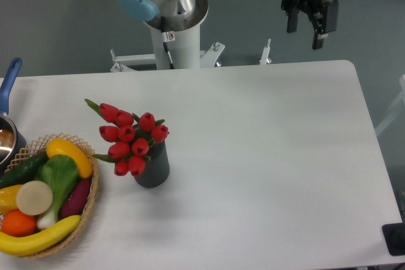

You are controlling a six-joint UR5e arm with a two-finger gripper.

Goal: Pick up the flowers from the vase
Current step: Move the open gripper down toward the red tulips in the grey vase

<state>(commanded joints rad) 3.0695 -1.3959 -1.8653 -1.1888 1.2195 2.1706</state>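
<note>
The flowers (130,138) sit in the vase (154,169) near the bench's (266,156) left edge, beside a basket (88,200). The tool (307,24) hangs spread and empty above the far edge.

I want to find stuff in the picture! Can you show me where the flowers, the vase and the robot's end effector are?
flowers (131,137), fixed camera view, on a red bud mid-bunch.
vase (154,167), fixed camera view, on its ribbed grey side.
end effector (305,37), fixed camera view, midway between its fingertips.

white table (266,156) | grey-green floor (63,17) behind | even light
</note>
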